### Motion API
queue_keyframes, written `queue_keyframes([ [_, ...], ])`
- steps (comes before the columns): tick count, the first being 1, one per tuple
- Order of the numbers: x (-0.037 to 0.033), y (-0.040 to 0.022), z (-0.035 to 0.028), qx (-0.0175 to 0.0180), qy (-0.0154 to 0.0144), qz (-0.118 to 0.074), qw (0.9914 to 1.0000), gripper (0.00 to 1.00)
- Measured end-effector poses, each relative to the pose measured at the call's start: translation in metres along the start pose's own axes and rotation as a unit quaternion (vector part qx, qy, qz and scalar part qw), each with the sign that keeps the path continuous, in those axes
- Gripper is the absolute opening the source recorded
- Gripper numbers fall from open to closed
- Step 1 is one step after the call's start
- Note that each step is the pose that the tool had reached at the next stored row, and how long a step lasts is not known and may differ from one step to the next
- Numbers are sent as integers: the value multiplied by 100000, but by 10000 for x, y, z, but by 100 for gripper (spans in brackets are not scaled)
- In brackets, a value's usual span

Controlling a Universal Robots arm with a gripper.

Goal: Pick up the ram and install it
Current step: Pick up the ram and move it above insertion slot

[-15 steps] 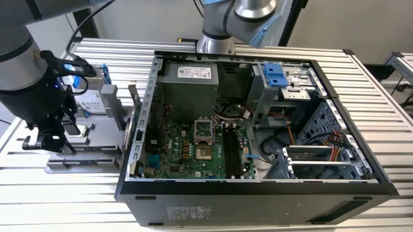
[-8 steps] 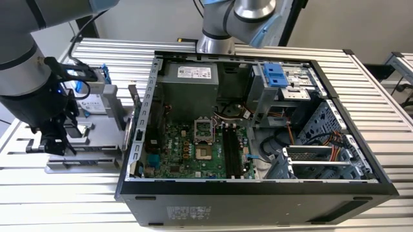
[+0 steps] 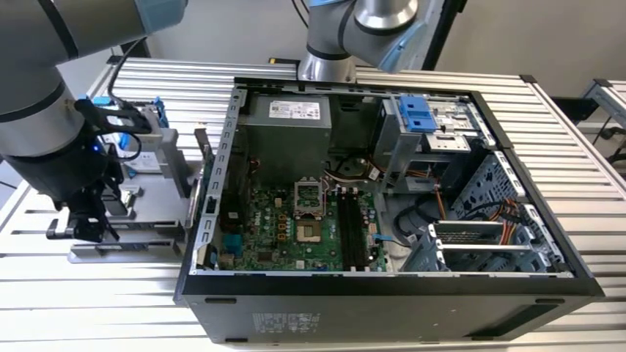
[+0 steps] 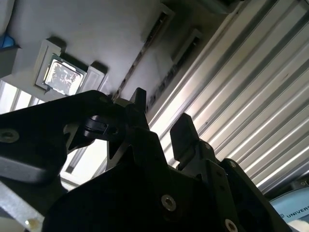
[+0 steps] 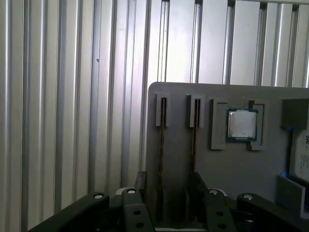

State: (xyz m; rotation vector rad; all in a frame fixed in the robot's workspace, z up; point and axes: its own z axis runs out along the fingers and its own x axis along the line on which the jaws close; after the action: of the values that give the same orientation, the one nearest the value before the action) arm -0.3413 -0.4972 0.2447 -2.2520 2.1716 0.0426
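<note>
Here, pincer [image 5: 167, 180] hovers open, ram [image 5: 162, 145] standing edge-up in grey tray [image 5: 231, 169] just ahead of it; stick likely light, stiff, fragile, best pinched across flat faces mid-length.

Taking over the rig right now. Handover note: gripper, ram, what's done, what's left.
Gripper: open, holding nothing, over the grey holder that sits beside the PC case, on the exterior view's left.
Ram: on edge in a holder slot, seemingly in line with the gap between the jaws. A second stick is in the next slot, and the processor chip is in its nest.
Done: nothing grasped.
Left: the pick-up and the install into the motherboard's black slots.
</note>
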Motion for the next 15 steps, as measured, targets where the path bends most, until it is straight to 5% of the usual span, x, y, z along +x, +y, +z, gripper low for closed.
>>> queue_keyframes([
  [15,7,-3,260,17,452,1143,99992,100],
])
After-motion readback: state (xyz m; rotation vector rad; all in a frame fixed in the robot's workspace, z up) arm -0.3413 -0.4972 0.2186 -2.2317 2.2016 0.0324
